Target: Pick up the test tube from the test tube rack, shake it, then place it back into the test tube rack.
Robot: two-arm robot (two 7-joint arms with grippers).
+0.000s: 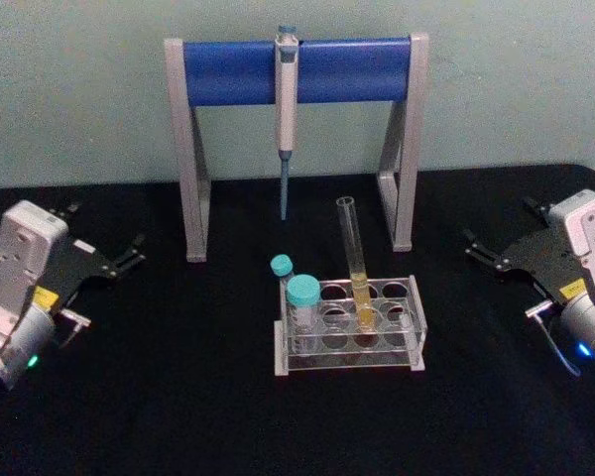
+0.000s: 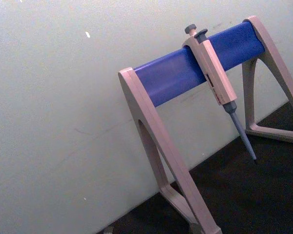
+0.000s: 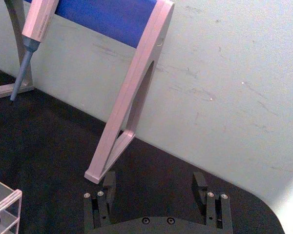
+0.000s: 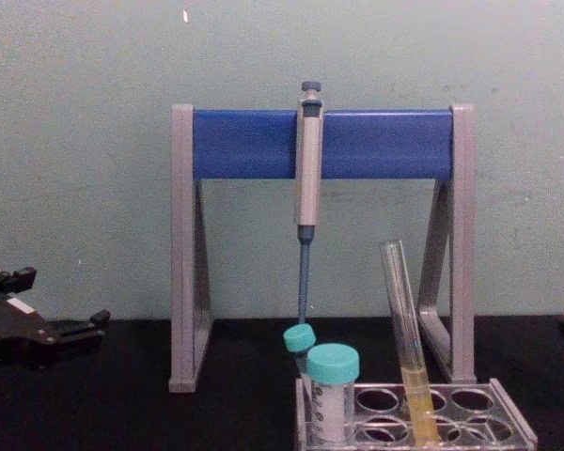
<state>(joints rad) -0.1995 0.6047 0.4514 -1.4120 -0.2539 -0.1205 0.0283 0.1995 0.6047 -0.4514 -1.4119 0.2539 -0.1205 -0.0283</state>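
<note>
A pale grey-green wall rises behind the pipette stand, a grey frame with a blue crossbar, and runs on past it to both sides. Near the stand's legs the paint carries faint dark scuffs and scratches. A small white fleck sits higher up, above and to the left of the crossbar. The stand rests on a table covered in matt black, and the table's back edge meets the wall behind the stand's feet. Well to the right of the stand, the table's far corner is rounded. Soft, even light falls across wall and table.
</note>
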